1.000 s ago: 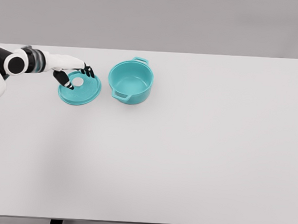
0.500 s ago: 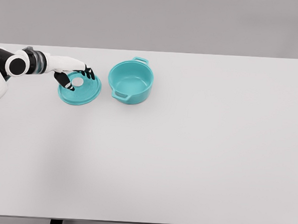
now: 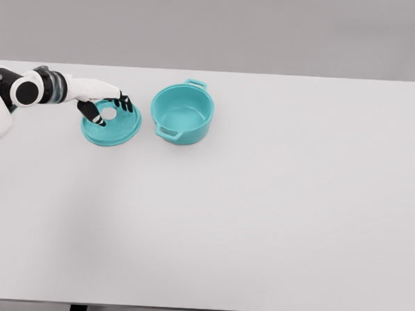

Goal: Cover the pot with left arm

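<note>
A teal lid [image 3: 115,130] with a white knob [image 3: 108,113] lies flat on the white table [image 3: 260,214], just left of the pot. The teal pot [image 3: 182,114] stands upright and uncovered, with two handles and nothing inside. My left hand [image 3: 110,108] reaches in from the left edge and hovers over the lid. Its black thumb sits left of the knob and its fingers [image 3: 124,102] sit to the knob's upper right. The knob shows whole between them, with a small gap on each side. My right arm is out of view.
The table's far edge runs just behind the pot and lid, against a grey wall. Nothing else stands on the table.
The left forearm has crept slightly down and right, and the fingers have settled a little closer around the knob. Lid and pot have not moved.
</note>
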